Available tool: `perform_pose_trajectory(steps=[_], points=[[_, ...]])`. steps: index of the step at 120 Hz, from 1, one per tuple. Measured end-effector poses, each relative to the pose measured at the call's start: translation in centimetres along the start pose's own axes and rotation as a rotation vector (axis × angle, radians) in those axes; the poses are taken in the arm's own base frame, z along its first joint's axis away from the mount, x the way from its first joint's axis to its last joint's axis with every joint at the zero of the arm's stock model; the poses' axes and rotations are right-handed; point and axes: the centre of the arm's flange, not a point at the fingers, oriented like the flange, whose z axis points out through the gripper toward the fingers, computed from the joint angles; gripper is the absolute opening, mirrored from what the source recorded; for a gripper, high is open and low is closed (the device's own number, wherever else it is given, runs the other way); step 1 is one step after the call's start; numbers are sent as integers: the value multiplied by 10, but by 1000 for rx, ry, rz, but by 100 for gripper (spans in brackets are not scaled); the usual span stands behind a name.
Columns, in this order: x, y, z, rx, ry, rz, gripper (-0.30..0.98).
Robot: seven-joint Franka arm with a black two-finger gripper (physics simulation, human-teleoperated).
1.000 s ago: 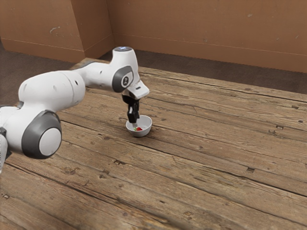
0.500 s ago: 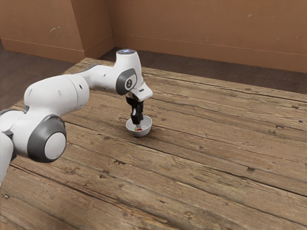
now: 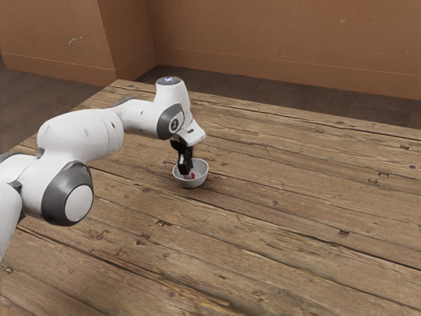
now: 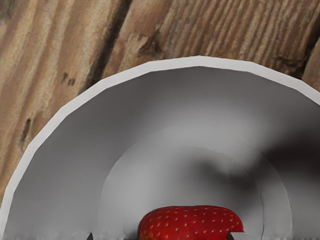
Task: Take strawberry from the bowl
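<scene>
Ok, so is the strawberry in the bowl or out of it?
In. The wrist view shows the strawberry inside the rim of the bowl; the exterior view shows its red in there too.

The white bowl (image 3: 193, 185) stands upright on the wooden desk (image 3: 276, 243). Inside the bowl is the red strawberry (image 3: 193, 176). The black pincer (image 3: 184, 172) reaches down into the bowl, just beside the strawberry.

strawberry (image 4: 190, 223): red, yellow-dotted | bowl (image 4: 200, 61): white-rimmed, grey inside | table (image 3: 296, 230): brown, wood-grained | hand (image 3: 187, 171): black
</scene>
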Motion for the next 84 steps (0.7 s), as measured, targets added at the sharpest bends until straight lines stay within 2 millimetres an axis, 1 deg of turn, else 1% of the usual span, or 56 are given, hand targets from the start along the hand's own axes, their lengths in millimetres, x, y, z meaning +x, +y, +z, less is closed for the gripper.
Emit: perform_pose_trajectory(steps=[8, 21, 42, 51, 61, 66, 74, 79, 84], points=[[-1, 2, 5, -6, 1, -1, 31], [0, 2, 7, -6, 5, -1, 31], [-2, 2, 5, -7, 1, -12, 18], [-4, 3, 7, -14, -4, -17, 15], [-4, 3, 2, -16, -7, -21, 12], [-4, 3, -10, -10, -6, -24, 10], [-2, 9, -38, -2, -1, -25, 8], [9, 18, -57, 5, 6, -11, 7], [31, 31, -77, 13, 14, 18, 5]])
